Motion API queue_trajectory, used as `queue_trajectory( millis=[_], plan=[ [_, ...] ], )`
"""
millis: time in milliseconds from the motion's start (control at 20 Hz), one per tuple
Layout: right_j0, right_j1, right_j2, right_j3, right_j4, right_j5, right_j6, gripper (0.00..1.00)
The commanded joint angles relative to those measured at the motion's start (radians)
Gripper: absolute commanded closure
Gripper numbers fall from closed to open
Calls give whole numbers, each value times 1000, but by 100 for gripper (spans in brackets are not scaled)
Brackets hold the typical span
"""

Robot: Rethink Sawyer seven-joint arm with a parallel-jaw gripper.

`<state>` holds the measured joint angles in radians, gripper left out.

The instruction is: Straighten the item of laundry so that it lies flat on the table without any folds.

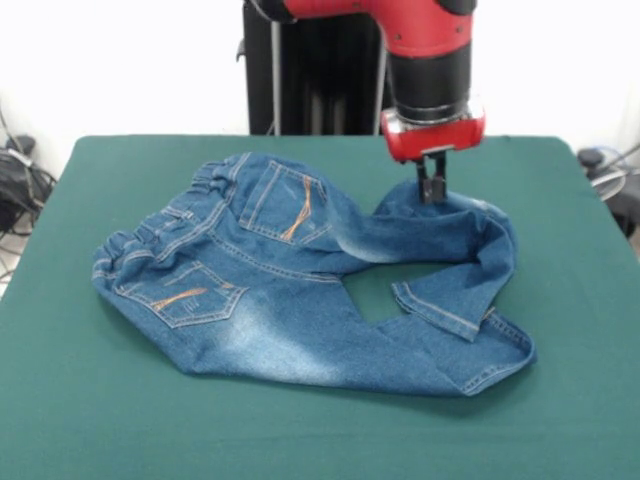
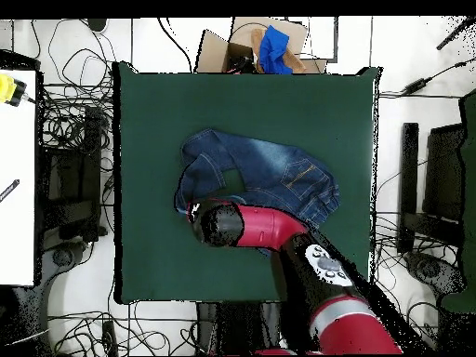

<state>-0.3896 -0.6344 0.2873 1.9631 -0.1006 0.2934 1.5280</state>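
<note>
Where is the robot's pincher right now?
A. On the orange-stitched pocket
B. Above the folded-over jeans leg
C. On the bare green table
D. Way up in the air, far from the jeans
B: in the front view the gripper is above the jeans, its tips pressed close together over the bend of the doubled-back leg, away from the pockets and the bare table.

In the overhead view, the red arm (image 2: pixel 270 228) covers the lower edge of the jeans (image 2: pixel 270 172) at centre frame. The gripper (image 1: pixel 432 186) fingertips look too small to judge.
</note>
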Motion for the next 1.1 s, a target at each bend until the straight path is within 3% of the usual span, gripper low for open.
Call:
queue_trajectory(
  millis=[50,200,300,350,950,1100],
  plan=[
    [146,3,-43,47,143,-104,377,100],
    [193,-41,-69,54,187,-66,386,100],
    [202,-35,-79,55,195,-108,380,100],
    [203,-28,-82,60,202,-133,370,0],
    [142,-1,-30,79,179,-192,342,0],
    [121,46,1,77,176,-240,346,0]
  ],
)
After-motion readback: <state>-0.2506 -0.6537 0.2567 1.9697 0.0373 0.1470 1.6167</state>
